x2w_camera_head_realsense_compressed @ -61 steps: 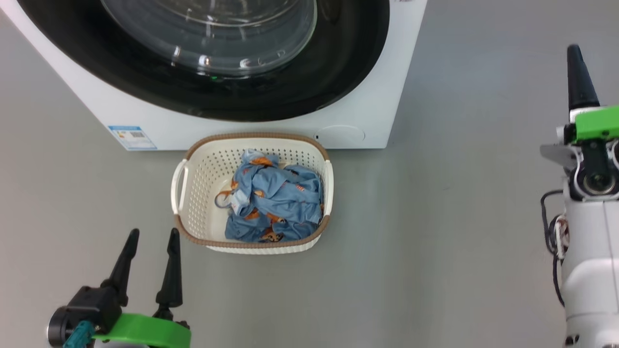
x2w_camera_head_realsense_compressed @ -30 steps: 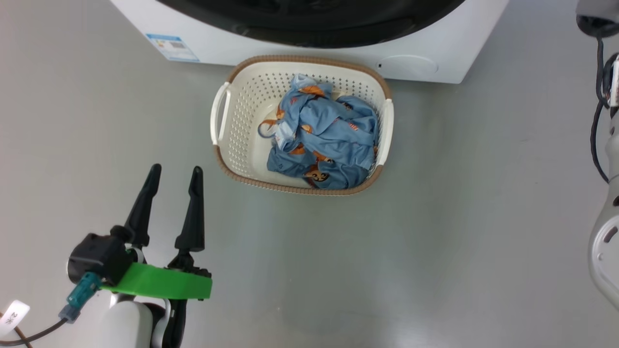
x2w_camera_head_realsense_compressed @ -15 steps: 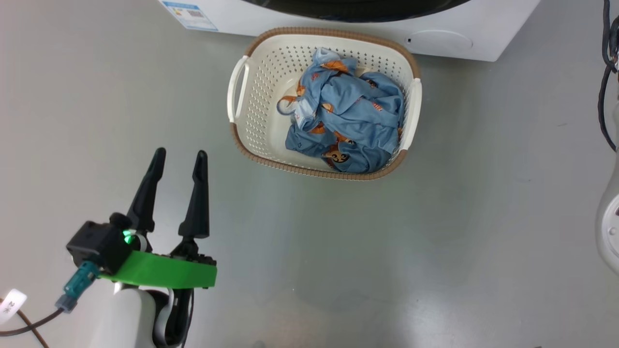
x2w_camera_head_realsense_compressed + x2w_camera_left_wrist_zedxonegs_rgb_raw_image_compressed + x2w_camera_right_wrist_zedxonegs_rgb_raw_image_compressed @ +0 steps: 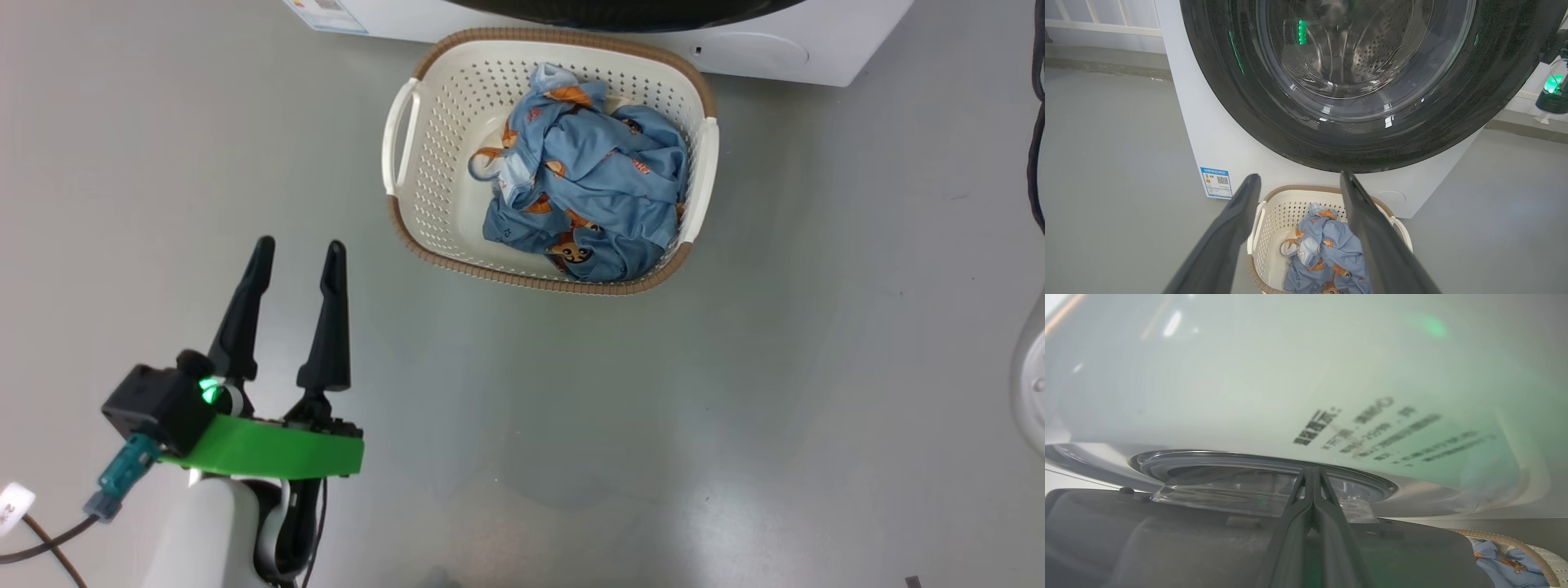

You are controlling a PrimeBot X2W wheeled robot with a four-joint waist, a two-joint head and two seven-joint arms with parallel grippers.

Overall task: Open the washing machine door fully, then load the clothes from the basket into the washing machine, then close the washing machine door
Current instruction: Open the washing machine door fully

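At far left in the head view, left gripper well above the bare floor, fingers spread wide, nothing between them, well apart from the basket. Further right, basket on the floor just before the washing machine, with the clothes heaped toward its right side. Likely light, soft and limp: expect draping and trailing rather than a tidy lift, so best pinched deep on a raised fold at the crown of the heap, not on the thin orange-trimmed loop at its left edge. Light basket too, probably prone to sliding or lifting if fabric catches. In the left wrist view, the washing machine door already ajar; stiff, hinged, gloss probably slippery, handle not discernible. At right, right gripper pressed together, empty, pointing across the dark rim toward the glass bowl; contact impossible to tell.
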